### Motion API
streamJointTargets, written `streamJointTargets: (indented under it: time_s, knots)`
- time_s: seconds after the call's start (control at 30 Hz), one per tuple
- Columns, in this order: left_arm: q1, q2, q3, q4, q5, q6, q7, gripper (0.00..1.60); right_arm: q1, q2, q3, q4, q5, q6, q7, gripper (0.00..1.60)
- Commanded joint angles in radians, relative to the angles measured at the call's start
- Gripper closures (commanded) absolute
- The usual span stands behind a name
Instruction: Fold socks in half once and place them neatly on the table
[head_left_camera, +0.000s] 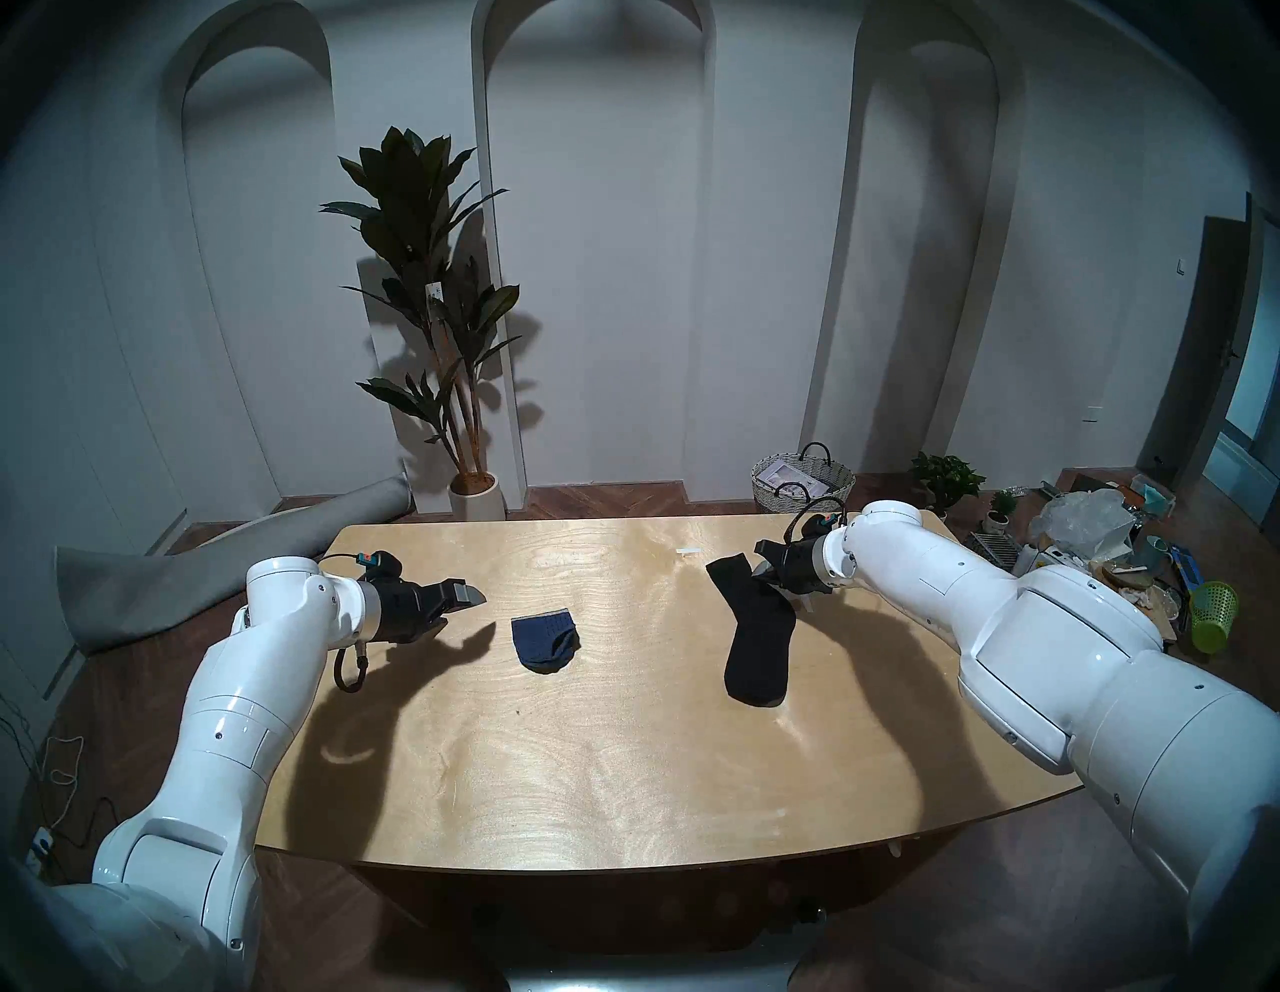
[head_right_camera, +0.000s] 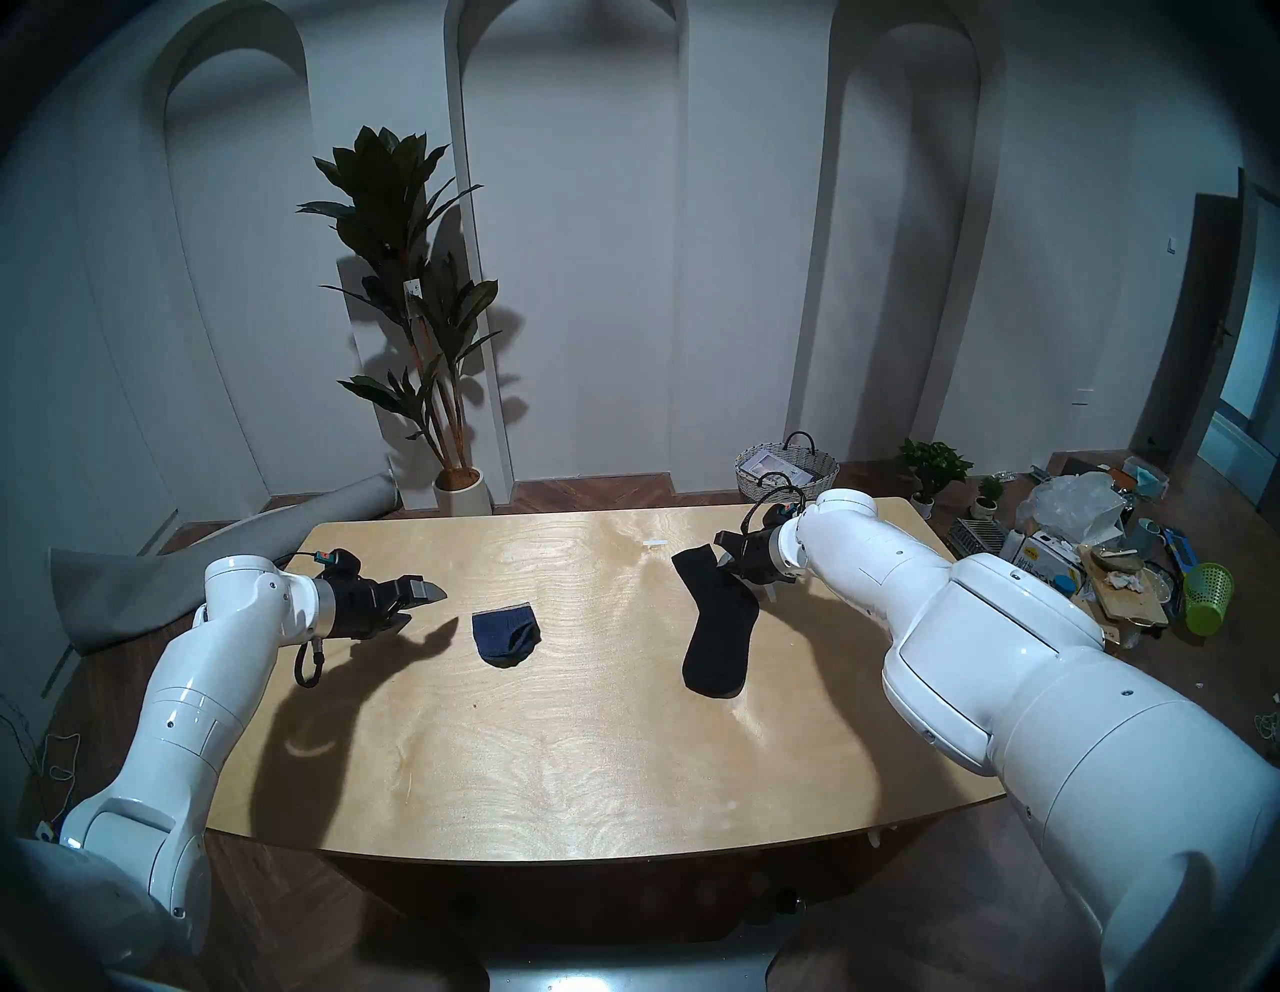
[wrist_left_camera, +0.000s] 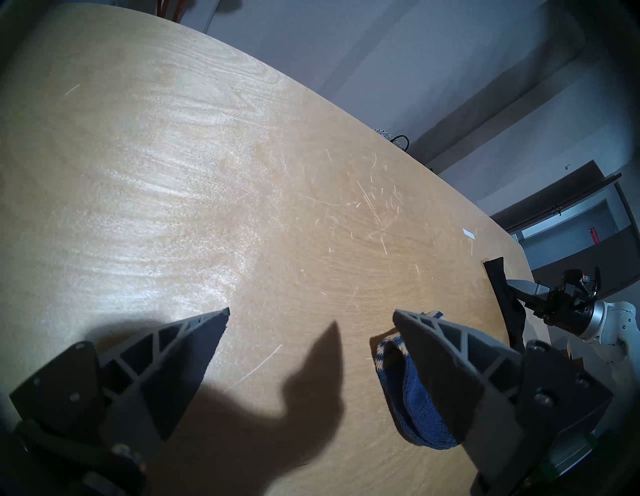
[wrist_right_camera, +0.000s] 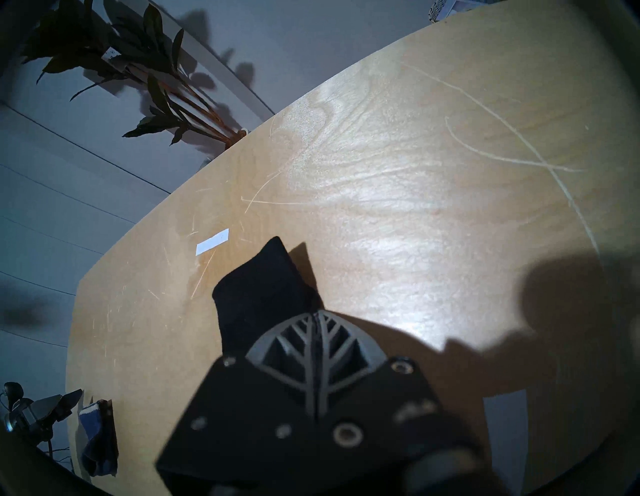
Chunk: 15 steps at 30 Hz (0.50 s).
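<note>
Fold direction matters: my right gripper (head_left_camera: 765, 572), clamped on the black sock (head_left_camera: 758, 644) at its far cuff, must travel nearward along its length; left gripper (head_left_camera: 463, 604) gapes beside the navy sock (head_left_camera: 545, 639).

Bare table (head_left_camera: 623, 727) between both socks (head_left_camera: 545, 641)

L wrist view: navy sock (wrist_left_camera: 412, 395) partly hidden behind finger (wrist_left_camera: 450, 350). R wrist view: black sock (wrist_right_camera: 263, 291) lower part hidden by gripper.
</note>
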Motion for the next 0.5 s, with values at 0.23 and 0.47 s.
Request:
streamJointTargets:
  time_s: [0.23, 0.47]
  knots:
    - [0.043, -0.015, -0.044, -0.048, -0.039, -0.002, 0.025, 0.0, 0.045, 0.022, -0.045, -0.047, -0.062, -0.1, 0.102, 1.6]
    - [0.069, -0.028, -0.063, -0.079, -0.059, -0.002, 0.044, 0.0, 0.044, 0.037, -0.069, -0.061, -0.094, -0.147, 0.17, 1.6]
